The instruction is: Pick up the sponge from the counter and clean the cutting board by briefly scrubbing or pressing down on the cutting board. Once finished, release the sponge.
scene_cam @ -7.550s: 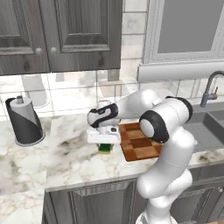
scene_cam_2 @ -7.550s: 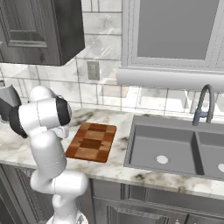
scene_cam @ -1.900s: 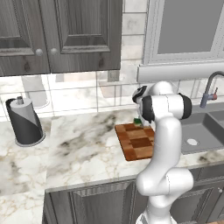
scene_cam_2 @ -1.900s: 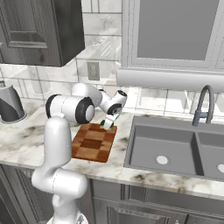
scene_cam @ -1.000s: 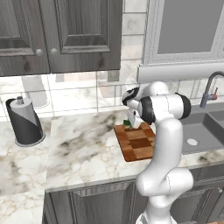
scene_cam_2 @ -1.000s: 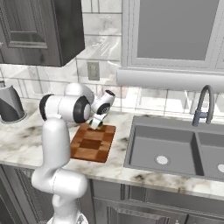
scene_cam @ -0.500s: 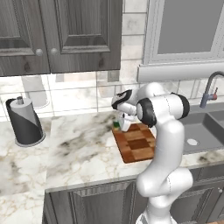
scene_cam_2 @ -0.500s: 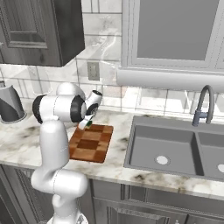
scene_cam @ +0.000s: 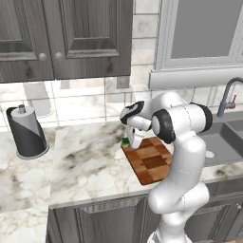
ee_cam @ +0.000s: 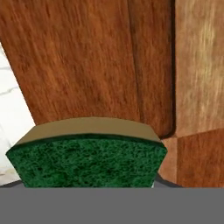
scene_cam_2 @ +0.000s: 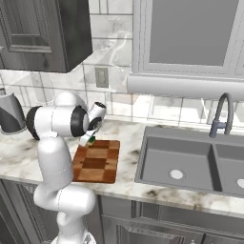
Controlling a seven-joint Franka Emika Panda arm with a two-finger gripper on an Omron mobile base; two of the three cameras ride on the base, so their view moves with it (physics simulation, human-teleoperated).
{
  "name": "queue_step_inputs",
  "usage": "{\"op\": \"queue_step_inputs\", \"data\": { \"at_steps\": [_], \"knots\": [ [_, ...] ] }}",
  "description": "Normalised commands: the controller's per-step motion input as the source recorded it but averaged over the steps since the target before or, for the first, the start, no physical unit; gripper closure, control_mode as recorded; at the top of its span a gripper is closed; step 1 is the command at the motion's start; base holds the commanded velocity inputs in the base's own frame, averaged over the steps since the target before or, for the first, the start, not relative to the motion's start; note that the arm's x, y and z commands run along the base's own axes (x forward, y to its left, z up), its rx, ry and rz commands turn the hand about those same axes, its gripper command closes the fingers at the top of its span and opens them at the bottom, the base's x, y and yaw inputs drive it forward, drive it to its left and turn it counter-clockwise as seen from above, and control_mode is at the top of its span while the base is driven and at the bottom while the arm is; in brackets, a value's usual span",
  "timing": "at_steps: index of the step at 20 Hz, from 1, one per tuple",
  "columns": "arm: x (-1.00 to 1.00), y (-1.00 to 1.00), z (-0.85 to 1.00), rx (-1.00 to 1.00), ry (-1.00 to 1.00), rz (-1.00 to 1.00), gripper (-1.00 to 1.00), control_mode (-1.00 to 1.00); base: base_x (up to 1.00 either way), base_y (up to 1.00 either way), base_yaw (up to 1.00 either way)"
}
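Hand (scene_cam: 129, 141) grips the sponge (ee_cam: 87, 162), pressing it near the cutting board's (scene_cam: 151, 160) eleven o'clock corner, apparently to scrub it.

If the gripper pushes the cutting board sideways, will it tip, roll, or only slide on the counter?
The cutting board looks thin and flat, so it will probably neither tip nor roll. It lies directly on the smooth marble-look counter, so a sideways push would likely make it slide. The sponge at its far corner could drag it a little.
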Motion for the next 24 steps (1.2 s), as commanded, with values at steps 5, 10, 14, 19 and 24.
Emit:
{"op": "queue_step_inputs", "data": {
  "at_steps": [5,10,14,19,24],
  "knots": [
    [-0.52,0.01,-0.03,0.00,-0.14,0.00,1.00,-1.00,0.00,0.00,0.00],
    [-0.15,0.00,0.00,0.00,-0.30,0.00,1.00,-1.00,0.00,0.00,0.00],
    [-0.22,0.00,0.00,0.00,-0.15,0.00,1.00,-1.00,0.00,0.00,0.00],
    [-0.49,0.00,-0.09,0.00,0.10,0.00,1.00,-1.00,0.00,0.00,0.00],
    [-0.59,0.00,-0.09,0.00,0.17,-0.01,1.00,-1.00,0.00,0.00,0.00]
  ]
}}
